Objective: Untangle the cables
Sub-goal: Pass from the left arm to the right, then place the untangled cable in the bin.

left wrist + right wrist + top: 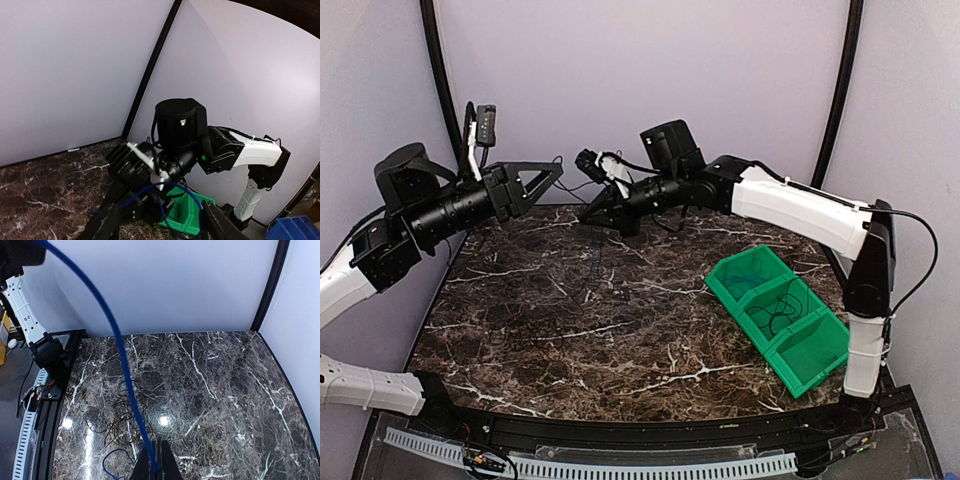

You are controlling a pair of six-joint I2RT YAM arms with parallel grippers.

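Right wrist view alone shows the right gripper pinching the blue cable above black cables tangled on the surface. Left gripper is spread. Top view's green bin holds a black cord in its middle compartment.

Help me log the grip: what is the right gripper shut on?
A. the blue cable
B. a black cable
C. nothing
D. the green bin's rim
A: in the right wrist view the blue cable runs down across the frame and ends between the closed fingers of the right gripper.
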